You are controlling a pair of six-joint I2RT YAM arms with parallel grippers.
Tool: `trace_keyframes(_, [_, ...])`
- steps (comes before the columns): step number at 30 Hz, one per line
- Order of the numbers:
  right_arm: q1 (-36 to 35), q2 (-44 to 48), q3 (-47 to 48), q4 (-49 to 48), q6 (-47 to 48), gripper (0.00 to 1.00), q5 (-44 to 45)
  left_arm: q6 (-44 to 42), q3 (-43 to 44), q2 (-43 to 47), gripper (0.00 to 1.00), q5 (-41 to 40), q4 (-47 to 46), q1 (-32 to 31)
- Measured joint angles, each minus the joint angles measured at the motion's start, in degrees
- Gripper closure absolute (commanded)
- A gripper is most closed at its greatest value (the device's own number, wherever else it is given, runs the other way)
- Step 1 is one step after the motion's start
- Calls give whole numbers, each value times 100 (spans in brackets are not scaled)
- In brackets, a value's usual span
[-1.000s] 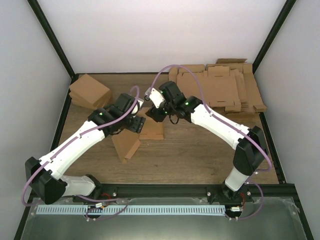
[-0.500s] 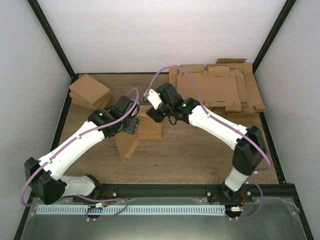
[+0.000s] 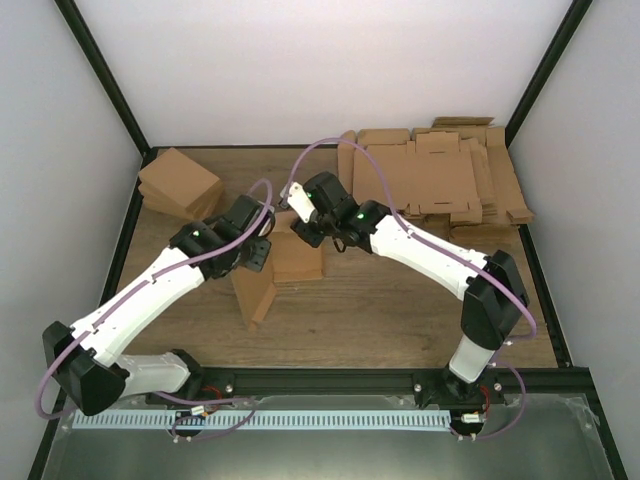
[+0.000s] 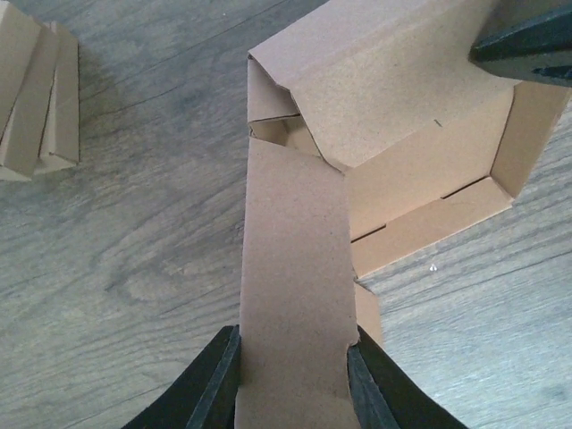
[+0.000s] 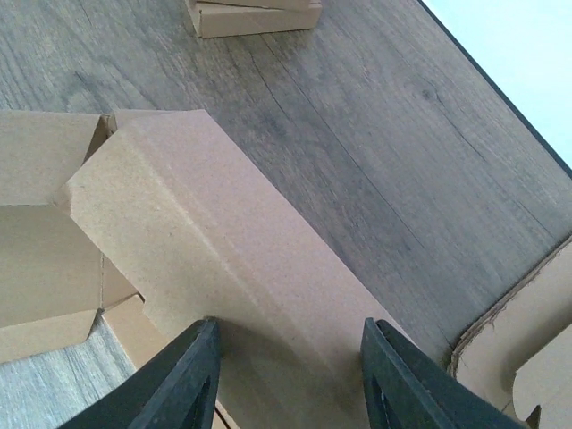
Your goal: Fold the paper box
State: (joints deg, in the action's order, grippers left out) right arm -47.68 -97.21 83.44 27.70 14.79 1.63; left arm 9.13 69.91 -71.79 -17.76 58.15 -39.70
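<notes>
The paper box (image 3: 297,262) is a brown cardboard piece partly folded at the table's middle, with one long panel (image 3: 254,296) slanting toward the near side. My left gripper (image 3: 262,251) is at its left side. In the left wrist view the left gripper (image 4: 290,393) is shut on a narrow flap (image 4: 290,268) of the box, above the open box interior (image 4: 429,179). My right gripper (image 3: 305,230) is at the box's far side. In the right wrist view the right gripper (image 5: 290,384) is open, its fingers astride a box panel (image 5: 223,241).
A pile of small brown boxes (image 3: 180,185) sits at the back left and also shows in the left wrist view (image 4: 36,89). A thick pile of flat tabbed sheets (image 3: 440,175) lies at the back right. Black frame posts and white walls bound the table.
The left gripper has shifted a little to the left. The right gripper has stayed at the box's far panel.
</notes>
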Motion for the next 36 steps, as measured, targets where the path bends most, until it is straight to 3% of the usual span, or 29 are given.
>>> trace_keyframes(7, [-125, -9, -107, -146, 96, 55, 251, 48, -155, 175, 90, 17, -96, -4])
trace_keyframes(18, [-203, -35, -201, -387, 210, 59, 415, 4, -479, 592, 91, 149, -326, -4])
trace_keyframes(29, [-428, 319, -1287, -1884, 675, 52, 925, -2, -798, 874, 91, 328, -702, 72])
trace_keyframes(33, [-426, 544, -1766, -2461, 1113, 62, 911, -35, -815, 887, 91, 404, -813, 72])
trace_keyframes(36, [-420, 544, -1799, -2616, 1644, 62, 898, -59, -815, 890, 91, 435, -831, 83])
